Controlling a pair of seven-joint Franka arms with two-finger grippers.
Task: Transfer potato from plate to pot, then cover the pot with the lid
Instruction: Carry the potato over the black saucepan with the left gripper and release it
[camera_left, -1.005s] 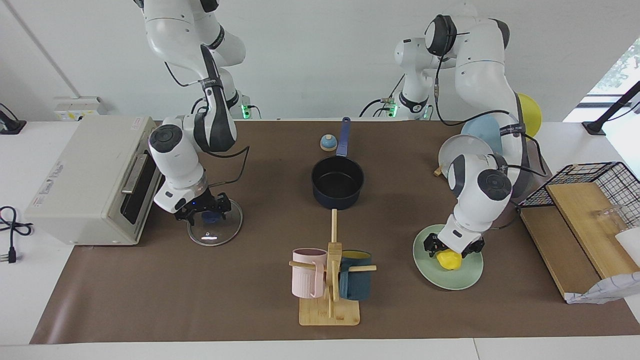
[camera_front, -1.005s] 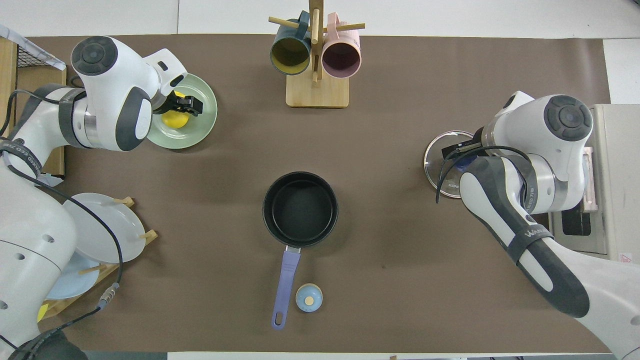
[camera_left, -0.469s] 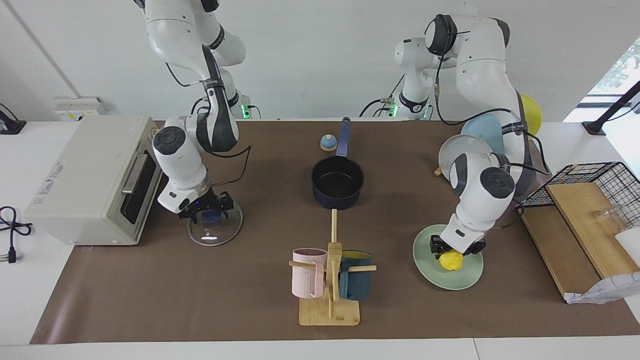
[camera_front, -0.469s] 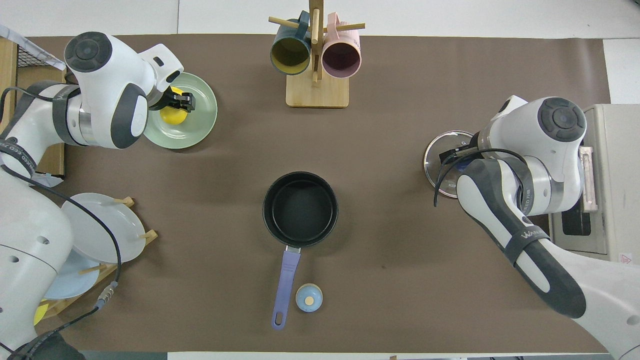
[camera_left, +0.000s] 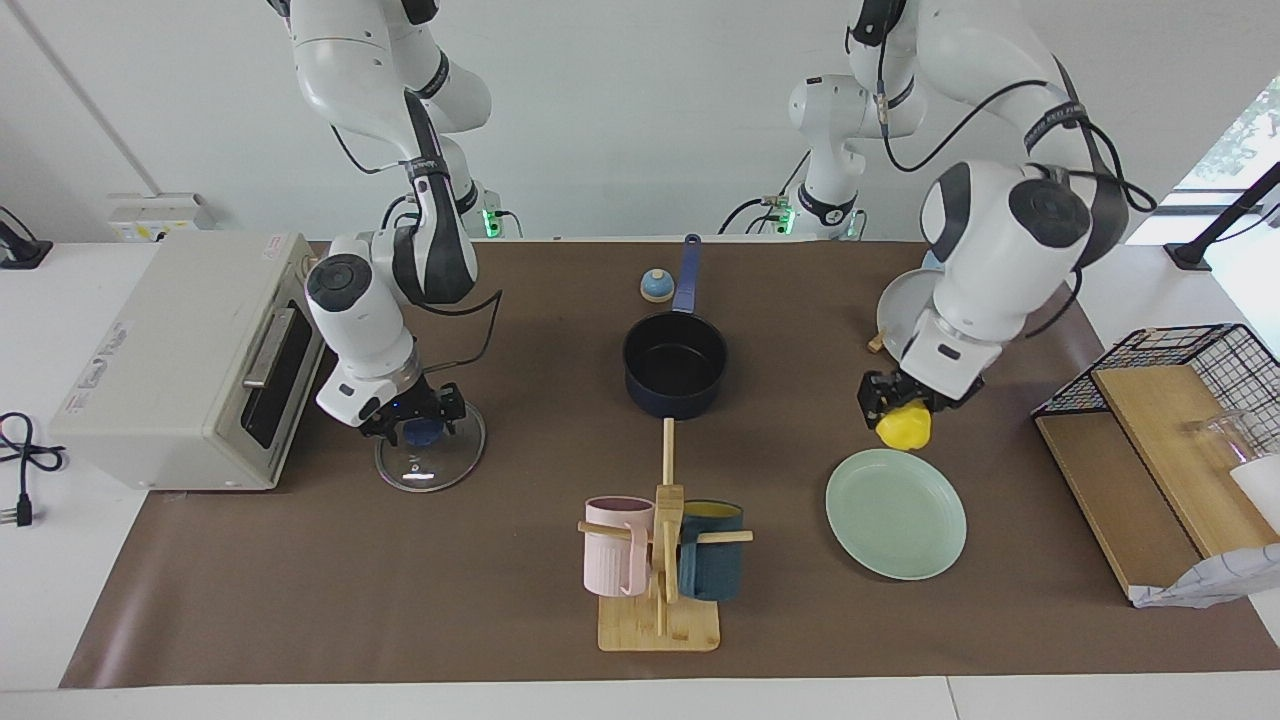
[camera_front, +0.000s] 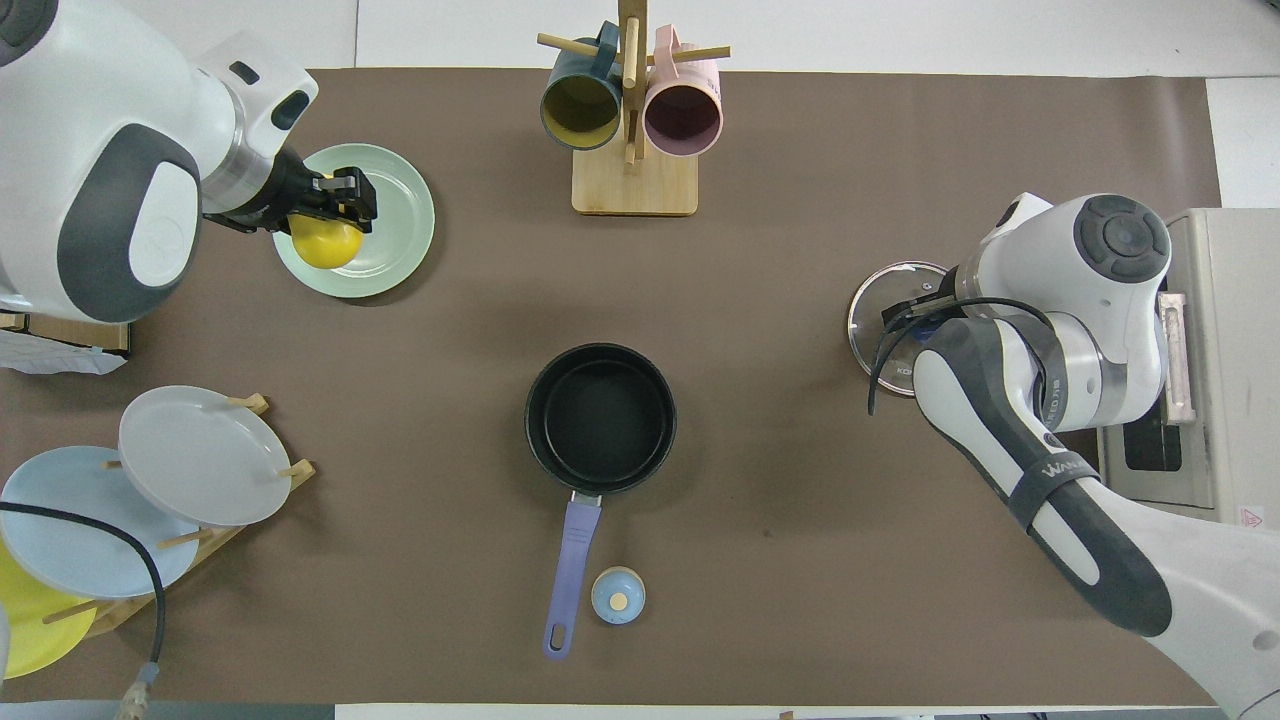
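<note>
Left pincer (camera_left: 897, 402) grips potato (camera_left: 903, 428) over plate (camera_left: 905, 530); no labels legible.

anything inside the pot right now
No. The pot shows only its bare black inside. The potato hangs in the left gripper in the air.

Brown-matted table (camera_left: 300, 600) w/ pot (camera_left: 675, 375), plate (camera_left: 895, 512), lid (camera_left: 430, 455), toaster oven (camera_left: 180, 360), mug stand (camera_left: 658, 625).

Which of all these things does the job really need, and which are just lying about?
In the job: potato, held up by the left gripper; plate; pot; lid, with the right gripper at its knob.

Lying about: mug stand, bell, toaster oven, plate rack.
</note>
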